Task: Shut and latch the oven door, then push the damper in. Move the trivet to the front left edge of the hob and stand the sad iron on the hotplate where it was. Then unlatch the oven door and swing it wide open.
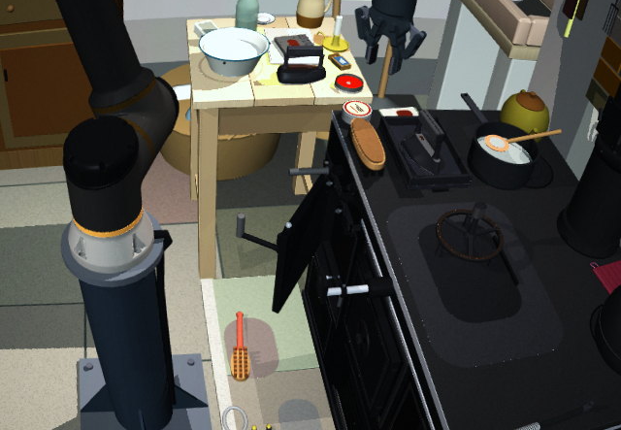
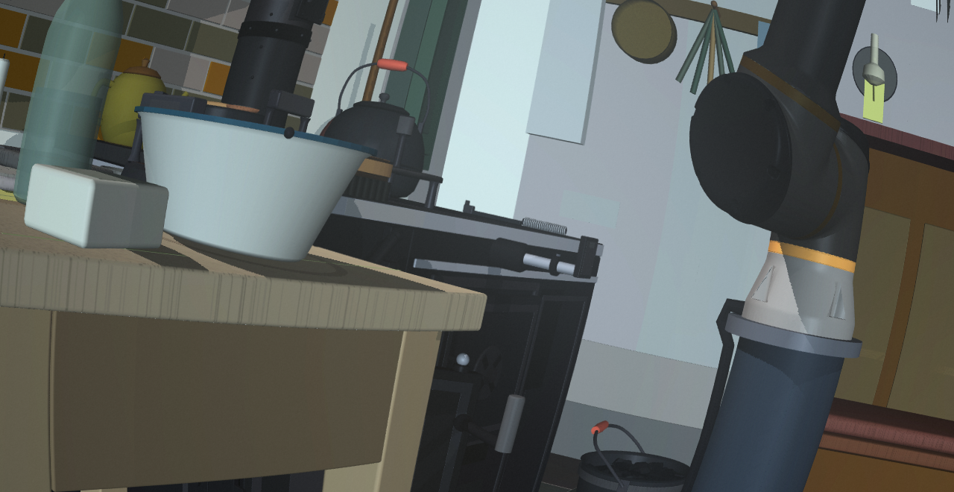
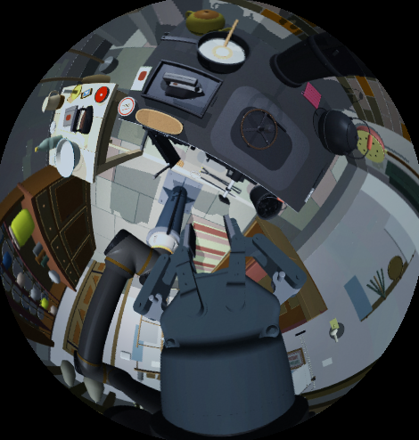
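The oven door (image 1: 306, 237) is in plain view in the side camera; it stands ajar, swung out from the black range, with its latch handle (image 1: 249, 232) pointing outward. The round trivet (image 1: 470, 235) sits on the hotplate in the middle of the hob (image 3: 259, 128). One sad iron (image 1: 425, 147) rests in a black tray at the hob's back left, and another (image 1: 301, 67) is on the wooden table. My gripper (image 1: 391, 52) hangs high above the floor in front of the range, half open and empty (image 3: 207, 231).
The wooden table (image 1: 273, 64) stands beside the range with a basin (image 1: 233, 50), bottle and jug. A brush (image 1: 367, 143), a tin (image 1: 356, 110) and a saucepan (image 1: 501, 152) crowd the hob's back. A kettle (image 3: 341, 131) sits at the hob's right end, by the stovepipe (image 1: 594, 205).
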You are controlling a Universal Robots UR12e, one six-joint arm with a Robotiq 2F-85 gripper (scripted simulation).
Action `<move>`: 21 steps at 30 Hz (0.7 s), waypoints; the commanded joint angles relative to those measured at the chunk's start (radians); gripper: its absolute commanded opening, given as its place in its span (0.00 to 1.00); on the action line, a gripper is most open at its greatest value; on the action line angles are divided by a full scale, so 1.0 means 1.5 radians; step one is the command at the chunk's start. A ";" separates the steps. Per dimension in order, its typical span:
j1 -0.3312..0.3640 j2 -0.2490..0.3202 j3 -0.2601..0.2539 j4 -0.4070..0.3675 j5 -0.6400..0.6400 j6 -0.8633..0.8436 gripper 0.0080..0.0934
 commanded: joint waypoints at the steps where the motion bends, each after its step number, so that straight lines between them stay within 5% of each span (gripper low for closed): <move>1: 0.000 0.000 -0.001 0.000 0.000 -0.003 0.47; 11: 0.000 0.000 -0.001 0.000 0.000 -0.093 0.47; 21: 0.000 0.000 -0.001 0.000 0.000 -0.322 0.47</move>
